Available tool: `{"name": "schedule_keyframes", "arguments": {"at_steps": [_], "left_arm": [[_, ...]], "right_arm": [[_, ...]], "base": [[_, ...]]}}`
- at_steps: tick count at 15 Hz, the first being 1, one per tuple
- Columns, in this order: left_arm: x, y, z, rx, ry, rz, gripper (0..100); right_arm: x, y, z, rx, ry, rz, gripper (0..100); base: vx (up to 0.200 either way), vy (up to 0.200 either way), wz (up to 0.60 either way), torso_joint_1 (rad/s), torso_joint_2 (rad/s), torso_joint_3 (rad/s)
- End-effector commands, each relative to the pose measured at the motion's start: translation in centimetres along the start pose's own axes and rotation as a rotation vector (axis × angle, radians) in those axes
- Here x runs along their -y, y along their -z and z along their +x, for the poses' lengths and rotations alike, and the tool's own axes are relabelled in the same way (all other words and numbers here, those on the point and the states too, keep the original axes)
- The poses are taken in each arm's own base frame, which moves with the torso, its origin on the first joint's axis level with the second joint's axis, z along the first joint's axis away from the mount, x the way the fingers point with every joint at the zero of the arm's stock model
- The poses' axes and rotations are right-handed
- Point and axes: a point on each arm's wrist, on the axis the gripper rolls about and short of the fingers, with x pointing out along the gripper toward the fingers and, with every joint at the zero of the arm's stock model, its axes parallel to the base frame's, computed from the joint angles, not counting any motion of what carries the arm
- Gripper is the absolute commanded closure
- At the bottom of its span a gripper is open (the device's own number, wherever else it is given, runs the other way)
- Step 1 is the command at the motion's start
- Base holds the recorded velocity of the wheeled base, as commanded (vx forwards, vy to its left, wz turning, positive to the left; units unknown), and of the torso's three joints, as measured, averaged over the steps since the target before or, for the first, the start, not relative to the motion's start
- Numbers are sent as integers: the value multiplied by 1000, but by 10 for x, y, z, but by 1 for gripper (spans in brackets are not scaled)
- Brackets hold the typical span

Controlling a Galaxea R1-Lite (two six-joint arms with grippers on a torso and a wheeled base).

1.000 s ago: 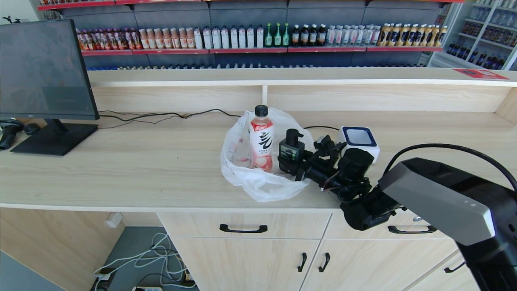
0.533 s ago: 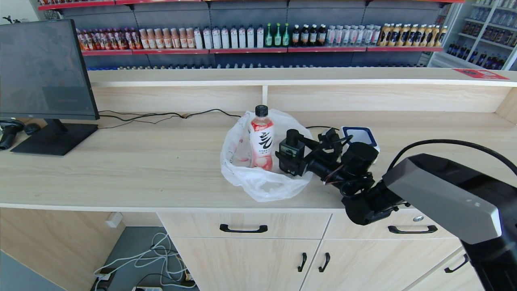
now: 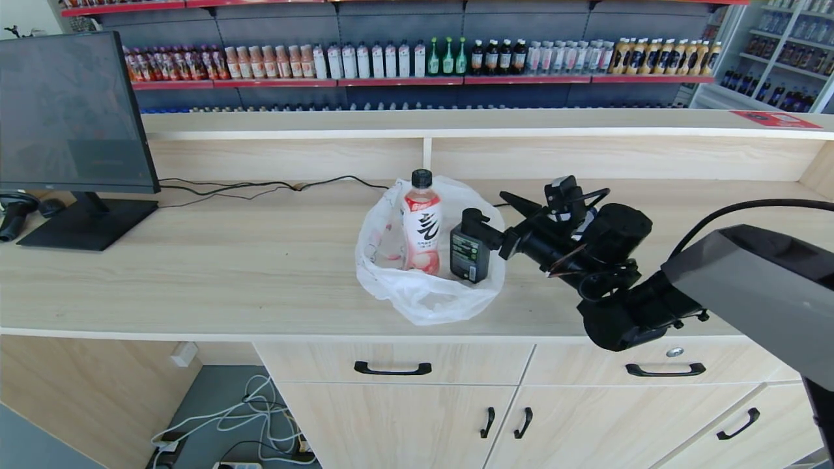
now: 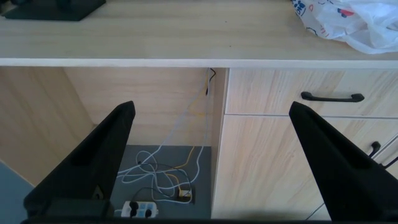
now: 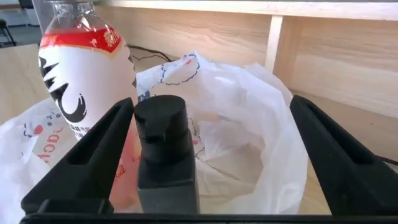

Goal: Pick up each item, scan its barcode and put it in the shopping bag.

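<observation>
Right end effector (image 3: 507, 221) has lifted off the dark bottle (image 3: 470, 251), jaws wide; that bottle stands upright inside the shopping bag (image 3: 423, 296). Withdrawal is best made straight back from the bottle, clear of its cap.

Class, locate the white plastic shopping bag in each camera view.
Head view: white plastic shopping bag midway along the light wooden counter.
Left wrist view: its edge on the countertop above a black drawer handle.
Right wrist view: around the black pump bottle.
Shared landmark: that counter.
</observation>
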Motion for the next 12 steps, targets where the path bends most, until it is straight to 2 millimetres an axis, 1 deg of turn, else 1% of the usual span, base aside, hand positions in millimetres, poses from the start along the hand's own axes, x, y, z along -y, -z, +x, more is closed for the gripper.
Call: {"name": "schedule_keyframes", "arguments": {"at_steps": [1, 2, 4, 5, 7, 9, 11, 12], "left_arm": [[0, 0, 0, 1, 0, 0, 0], [0, 0, 0, 1, 0, -3, 0], [0, 0, 0, 1, -2, -9, 0], [0, 0, 0, 1, -2, -10, 0], [0, 0, 0, 1, -2, -53, 0], [0, 0, 0, 1, -4, -66, 0], [0, 0, 0, 1, -4, -66, 0], [0, 0, 0, 1, -4, -66, 0]], "right_arm": [[-1, -37, -16, 29, 36, -14, 0], [-6, -50, -26, 30, 42, -18, 0], [-18, -73, -55, 30, 57, -26, 0], [-22, -79, -64, 27, 57, -30, 0], [-32, -96, -109, 13, 103, -53, 0], [-56, -106, -159, -49, 173, -57, 0], [-86, -101, -218, -159, 218, -15, 0], [-98, -101, -242, -191, 228, -5, 0]], "base": [[0, 0, 0, 0, 0, 0], [0, 0, 0, 0, 0, 0], [0, 0, 0, 0, 0, 0], [0, 0, 0, 0, 0, 0], [0, 0, 0, 0, 0, 0], [0, 0, 0, 0, 0, 0], [0, 0, 0, 0, 0, 0], [0, 0, 0, 0, 0, 0]]}}
